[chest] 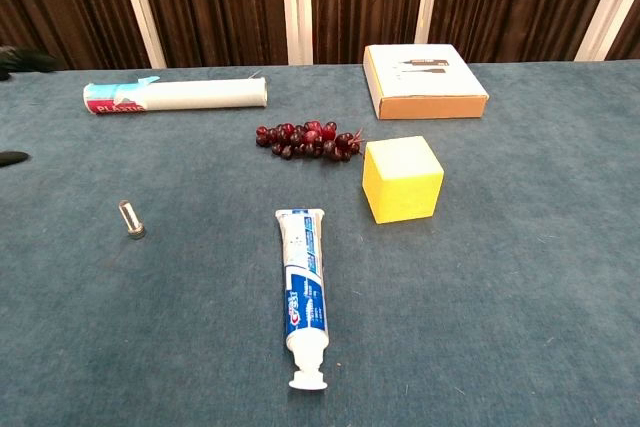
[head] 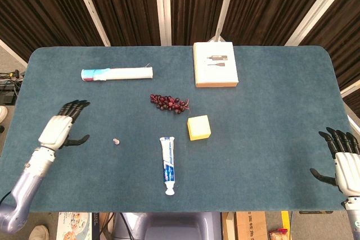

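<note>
The left robot hand (head: 59, 127) and right robot hand (head: 344, 161) both hover with fingers spread, holding nothing.

The table (head: 270, 111) cover was teal. The cube (head: 199, 127) was yellow, the grapes (head: 169, 103) dark red. The toothpaste tube (head: 167, 164) was white with blue and red print. The box (head: 215, 64) was white with tan sides.

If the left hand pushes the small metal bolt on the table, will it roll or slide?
The bolt stands upright apart from the open left hand, and its round shaft would probably tip over and roll, curving toward its wider head. The table has a carpet-like cover, so rolling should stop soon. It looks small and stiff, likely awkward to pinch.
</note>
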Tool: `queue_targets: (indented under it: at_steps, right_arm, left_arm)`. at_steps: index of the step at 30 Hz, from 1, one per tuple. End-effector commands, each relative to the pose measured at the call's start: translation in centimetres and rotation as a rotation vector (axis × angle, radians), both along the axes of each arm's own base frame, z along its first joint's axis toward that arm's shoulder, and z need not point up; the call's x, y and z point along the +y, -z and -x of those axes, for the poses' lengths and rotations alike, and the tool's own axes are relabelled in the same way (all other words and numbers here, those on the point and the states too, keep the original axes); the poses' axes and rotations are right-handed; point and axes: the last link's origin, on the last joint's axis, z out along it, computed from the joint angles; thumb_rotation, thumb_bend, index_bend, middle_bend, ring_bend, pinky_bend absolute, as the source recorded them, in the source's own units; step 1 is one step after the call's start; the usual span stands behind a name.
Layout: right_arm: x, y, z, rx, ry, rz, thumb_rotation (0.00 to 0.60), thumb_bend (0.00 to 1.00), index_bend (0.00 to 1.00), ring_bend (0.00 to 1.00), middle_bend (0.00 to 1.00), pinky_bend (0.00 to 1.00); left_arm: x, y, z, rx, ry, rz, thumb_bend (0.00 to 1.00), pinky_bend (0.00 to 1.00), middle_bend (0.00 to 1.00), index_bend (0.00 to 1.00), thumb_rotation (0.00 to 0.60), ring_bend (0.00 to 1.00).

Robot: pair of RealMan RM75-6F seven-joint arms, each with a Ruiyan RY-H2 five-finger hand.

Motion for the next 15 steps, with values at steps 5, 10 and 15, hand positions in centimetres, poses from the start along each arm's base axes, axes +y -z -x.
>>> queue_targets:
  at_steps: [5, 10, 15]
  right_arm:
    - [0.1, -0.1, -0.2, -0.007, -0.011, -0.012, 0.600, 0.15, 0.16, 0.08, 0.11, 0.00]
    - [0.3, -0.2, -0.5, -0.005, -0.050, -0.029, 0.600, 0.15, 0.16, 0.08, 0.11, 0.00]
    - [0.4, -0.4, -0.6, -0.003, -0.083, -0.014, 0.600, 0.15, 0.16, 0.08, 0.11, 0.00]
  left_arm:
    - [-5.4, -6.0, 2.3, 0.251, -0.219, -0.144, 0.36, 0.00, 0.04, 0.10, 0.600, 0.00]
    - [-8.2, -7.1, 3.5, 0.313, -0.280, -0.206, 0.35, 0.00, 0.04, 0.10, 0.600, 0.00]
    - [-9.9, -7.9, 3.4, 0.297, -0.281, -0.244, 0.35, 0.00, 0.04, 0.10, 0.600, 0.00]
